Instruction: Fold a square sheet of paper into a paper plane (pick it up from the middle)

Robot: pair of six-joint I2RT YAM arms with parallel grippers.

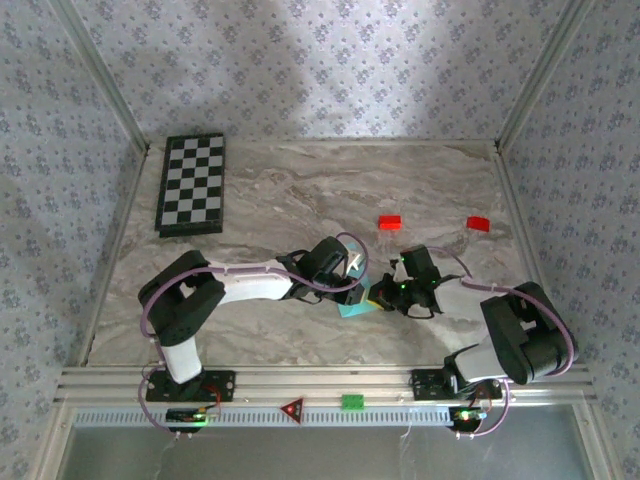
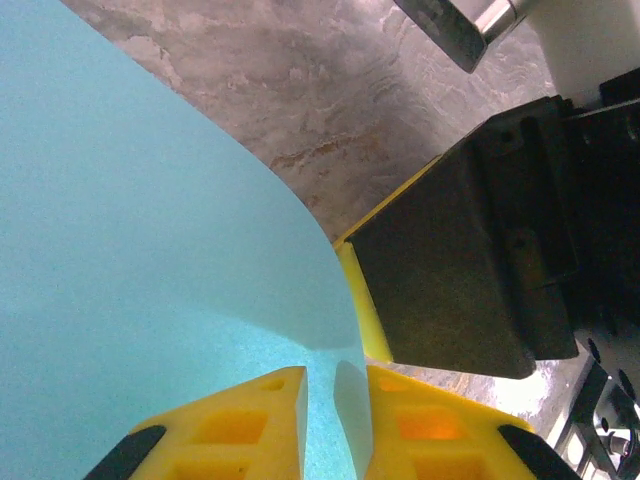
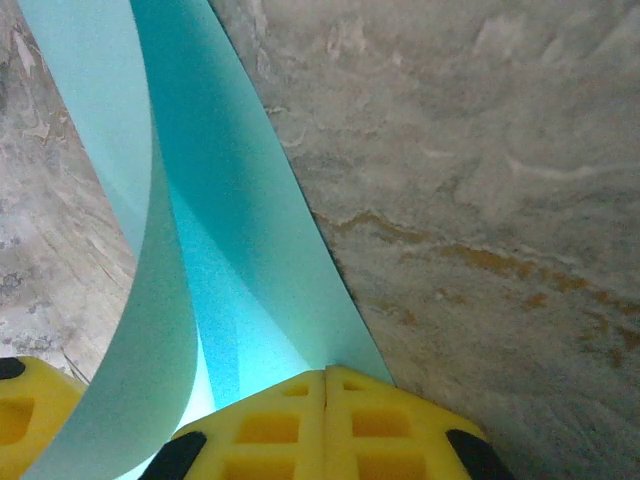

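Paper plane (image 1: 351, 307) lies near the front-middle of the worktop (image 1: 300, 190), btwn both hands. It's thin, light, floppy stock, prob. creases fast and slides on the marble. Right hand (image 3: 325, 420) is pinched together on its folded edge. Left hand (image 2: 335, 425) has jaws slightly apart w/ the paper edge in the gap. Best hold is along the centre crease. Open room lies behind; red blocks (image 1: 389, 222) and chessboard (image 1: 192, 185) are well apart from it.
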